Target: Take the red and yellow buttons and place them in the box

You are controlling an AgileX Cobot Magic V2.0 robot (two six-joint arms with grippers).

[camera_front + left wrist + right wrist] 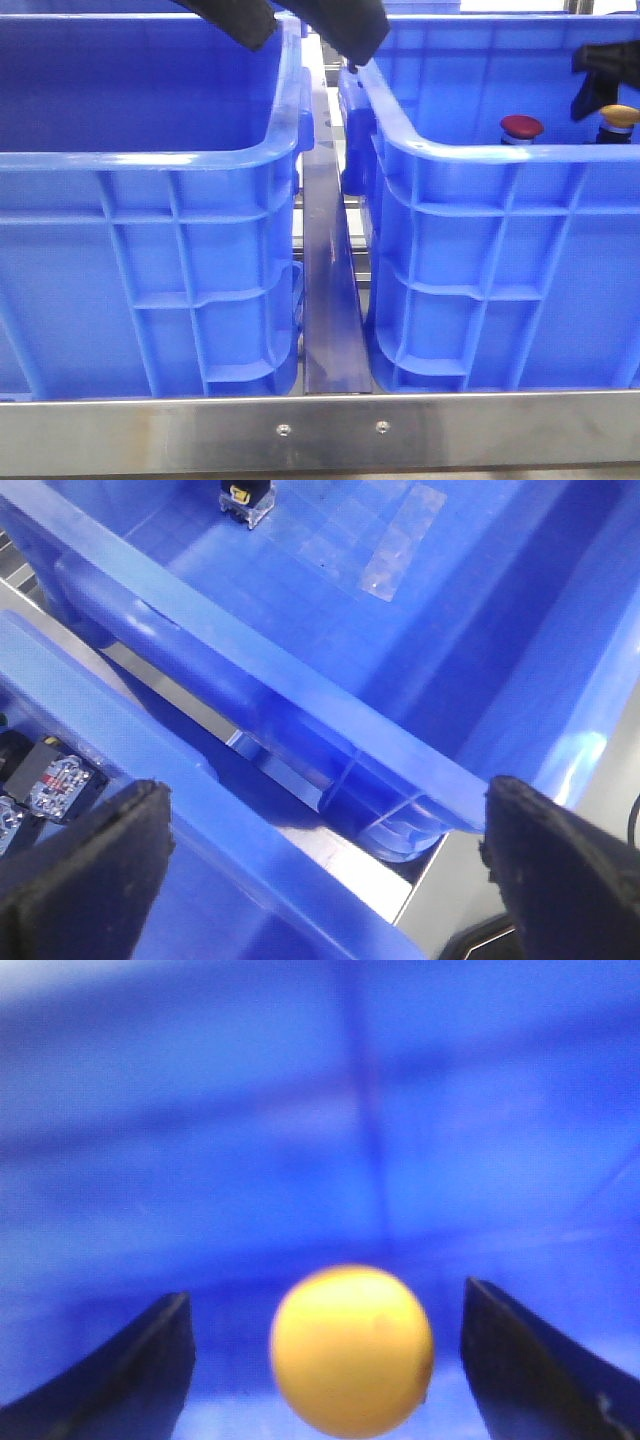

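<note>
The red button [521,126] and the yellow button [619,116] stand side by side inside the right blue crate [470,160]. My right gripper [598,82] hangs just over the yellow button. In the right wrist view it [325,1295] is open, with the yellow cap [352,1352] between the fingers and a gap on each side. My left gripper [305,35] is open and empty above the gap between the two crates, as the left wrist view [325,800] shows. The left blue crate [150,160] is alike.
A metal rail [325,290] runs between the crates, and a metal bar [320,430] crosses the front. The left wrist view shows a small black and yellow part [245,494] in one crate and black components [50,780] in the other.
</note>
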